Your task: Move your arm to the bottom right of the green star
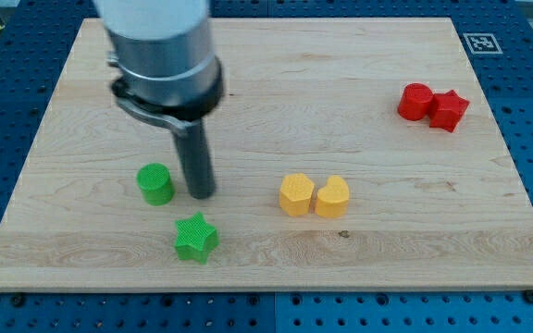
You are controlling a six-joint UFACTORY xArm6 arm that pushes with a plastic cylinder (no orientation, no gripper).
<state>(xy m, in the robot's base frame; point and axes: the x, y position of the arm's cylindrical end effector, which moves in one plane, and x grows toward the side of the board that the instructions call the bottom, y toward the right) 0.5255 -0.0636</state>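
Observation:
The green star [195,238] lies on the wooden board [276,83] near the view's bottom, left of centre. My tip [201,195] rests on the board just above the star, slightly to its right, with a small gap between them. A green cylinder [155,183] stands just left of my tip. The rod comes down from the arm's wide grey body at the view's top left.
A yellow hexagon-like block [296,195] and a yellow heart-shaped block [332,197] touch each other right of my tip. A red cylinder [415,101] and a red star [449,110] sit together at the upper right. The board ends just below the green star.

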